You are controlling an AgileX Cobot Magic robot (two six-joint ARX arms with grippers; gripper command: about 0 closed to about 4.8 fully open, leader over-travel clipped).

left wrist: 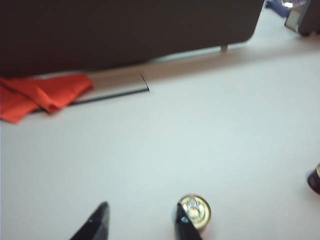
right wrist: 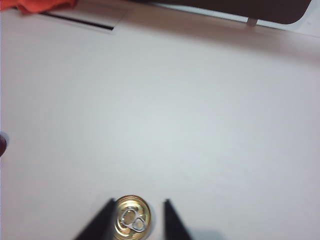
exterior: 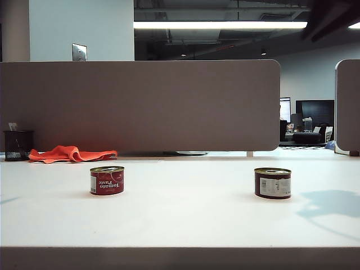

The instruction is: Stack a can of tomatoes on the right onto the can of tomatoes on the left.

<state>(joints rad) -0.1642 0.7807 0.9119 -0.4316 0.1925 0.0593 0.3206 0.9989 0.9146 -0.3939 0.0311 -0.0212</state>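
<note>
White tabletop is seen before a grey partition. Upright on it, well apart, are placed the left can and the right can. The right tool is held open above the right can, which is seen between its fingers; the left tool is also open, just beside the left can.

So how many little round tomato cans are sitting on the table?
2. A red tomato paste can with a gold lid stands on the white table's left; a dark red white-labelled can stands on the right, far apart.
</note>
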